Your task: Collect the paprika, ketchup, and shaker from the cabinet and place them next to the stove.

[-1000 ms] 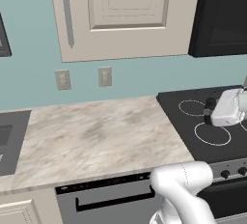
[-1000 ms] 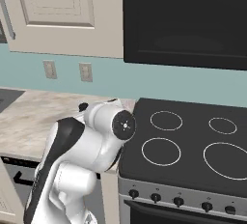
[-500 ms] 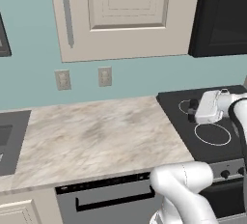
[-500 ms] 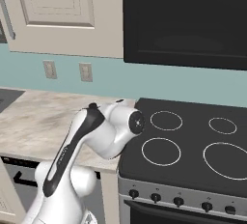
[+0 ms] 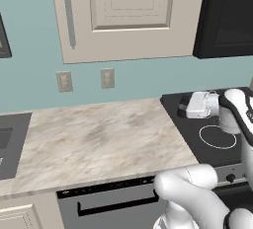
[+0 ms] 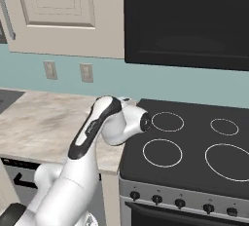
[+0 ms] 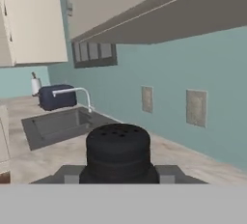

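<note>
The left base view looks forward and down from behind the arm's left over the marble desk (image 5: 99, 139) toward the cabinet (image 5: 128, 16). The right base view faces the stove (image 6: 194, 142) from the other side; both share desk, stove and wall. The hand view sits low and close, looking along the desk toward the sink (image 7: 58, 124).

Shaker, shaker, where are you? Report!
Gripper shut on the shaker. Held above the stove's left edge, beside the counter. Nothing in the way.
</note>
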{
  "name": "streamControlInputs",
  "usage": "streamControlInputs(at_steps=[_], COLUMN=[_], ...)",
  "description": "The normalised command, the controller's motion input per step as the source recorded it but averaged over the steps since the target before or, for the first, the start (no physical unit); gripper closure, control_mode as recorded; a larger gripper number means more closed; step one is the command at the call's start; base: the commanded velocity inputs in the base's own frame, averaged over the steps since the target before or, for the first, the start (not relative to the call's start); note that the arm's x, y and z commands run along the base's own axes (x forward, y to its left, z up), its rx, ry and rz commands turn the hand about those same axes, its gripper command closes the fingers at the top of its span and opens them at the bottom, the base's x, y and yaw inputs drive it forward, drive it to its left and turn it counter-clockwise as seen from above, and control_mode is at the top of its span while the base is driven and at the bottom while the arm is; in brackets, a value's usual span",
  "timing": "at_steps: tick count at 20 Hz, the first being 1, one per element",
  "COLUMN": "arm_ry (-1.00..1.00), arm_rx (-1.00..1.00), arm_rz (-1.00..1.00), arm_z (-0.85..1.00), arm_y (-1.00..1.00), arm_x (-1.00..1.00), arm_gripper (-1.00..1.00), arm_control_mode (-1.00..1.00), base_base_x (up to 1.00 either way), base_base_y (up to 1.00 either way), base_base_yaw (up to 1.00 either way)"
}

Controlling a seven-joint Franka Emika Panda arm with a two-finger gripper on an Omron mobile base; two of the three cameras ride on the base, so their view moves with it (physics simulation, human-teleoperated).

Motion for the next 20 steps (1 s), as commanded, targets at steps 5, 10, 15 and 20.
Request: streamControlInputs(at_steps=[5,10,15,20], arm_ry=[-0.01,-0.01,0.00,0.00], arm_rx=[0.07,0.00,-0.01,-0.03], arm_rz=[0.12,0.21,0.14,0.01], arm_z=[-0.38,-0.46,-0.31,-0.22], arm_y=[0.00,-0.06,0.01,0.18], arm_x=[0.67,0.41,0.30,0.35], arm_gripper=[1.00,1.00,1.00,1.00], arm_control_mode=[-1.00,-1.00,-1.00,-1.00], base_base_x=[0.00,0.00,0.00,0.00], base_base_y=[0.00,0.00,0.00,0.00], base_base_yaw=[0.00,0.00,0.00,0.00])
